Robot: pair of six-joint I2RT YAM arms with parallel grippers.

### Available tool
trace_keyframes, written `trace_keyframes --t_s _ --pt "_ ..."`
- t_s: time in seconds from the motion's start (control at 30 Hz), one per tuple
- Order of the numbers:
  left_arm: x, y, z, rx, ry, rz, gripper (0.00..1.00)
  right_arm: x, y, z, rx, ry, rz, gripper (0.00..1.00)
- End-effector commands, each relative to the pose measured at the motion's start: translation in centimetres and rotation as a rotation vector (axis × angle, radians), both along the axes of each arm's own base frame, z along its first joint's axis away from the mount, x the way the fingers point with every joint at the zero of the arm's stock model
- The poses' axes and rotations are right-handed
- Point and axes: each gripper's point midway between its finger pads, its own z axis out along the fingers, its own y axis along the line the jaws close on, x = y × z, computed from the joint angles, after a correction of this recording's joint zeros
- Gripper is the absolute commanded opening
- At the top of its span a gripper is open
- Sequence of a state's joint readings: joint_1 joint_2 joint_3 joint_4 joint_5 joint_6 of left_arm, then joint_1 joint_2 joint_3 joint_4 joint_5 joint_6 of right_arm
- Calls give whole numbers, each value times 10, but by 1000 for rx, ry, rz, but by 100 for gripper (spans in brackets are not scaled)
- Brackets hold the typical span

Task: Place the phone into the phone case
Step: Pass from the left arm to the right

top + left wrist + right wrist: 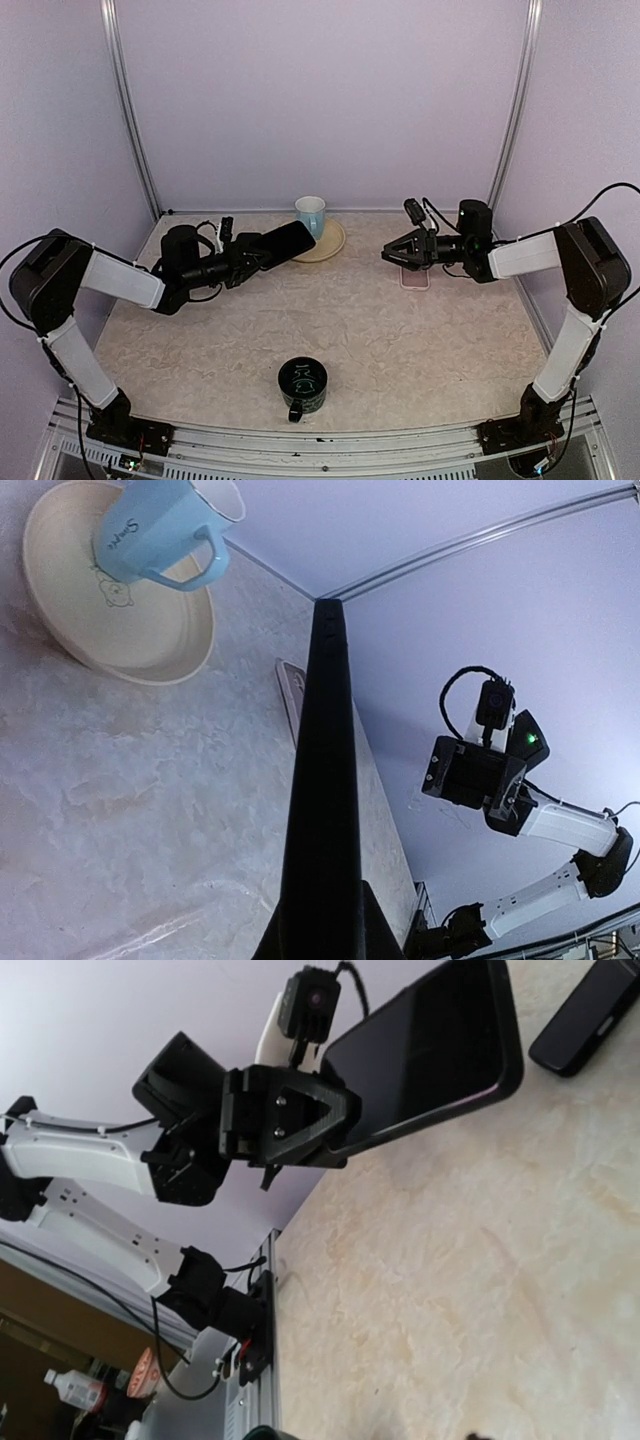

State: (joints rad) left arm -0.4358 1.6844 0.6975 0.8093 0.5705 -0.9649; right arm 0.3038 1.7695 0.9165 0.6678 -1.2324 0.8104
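The left gripper [248,258] has its jaws clamped on one end of the phone [280,243], a slim, glossy black slab held tilted in the air near the cream plate [330,240]. The pale pink case [414,277] lies flat on the marbled counter [400,360], close by the right gripper [400,252], whose jaws stand apart and empty. This is the carrying step. Next the phone must cross over and square up with the case, which is probably soft-rimmed.

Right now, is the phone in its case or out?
Out. The left gripper holds the phone aloft; the case lies far aside.
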Motion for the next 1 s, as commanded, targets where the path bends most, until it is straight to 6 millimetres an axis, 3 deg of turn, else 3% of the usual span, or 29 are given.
trace_keyframes --t_s 0.0,0.23,0.3,0.33,0.73,0.83,0.97 --pt "9 19 24 -28 -63 104 0 4 -8 6 -10 -24 -43 62" --pt "6 38 12 -29 -9 207 0 7 -10 5 -20 -19 -67 80" --pt "4 44 6 -27 13 239 0 8 -10 5 -22 -15 -71 97" --pt "3 49 5 -29 22 269 0 9 -10 4 -23 -11 -74 99" --pt "-25 82 -25 -9 160 548 0 11 -10 3 -24 3 -79 100" --pt "-30 93 -22 -12 165 616 0 11 -11 1 -27 6 -81 100" --pt "-34 90 -14 -14 165 625 0 11 -11 -2 -32 12 -86 100"
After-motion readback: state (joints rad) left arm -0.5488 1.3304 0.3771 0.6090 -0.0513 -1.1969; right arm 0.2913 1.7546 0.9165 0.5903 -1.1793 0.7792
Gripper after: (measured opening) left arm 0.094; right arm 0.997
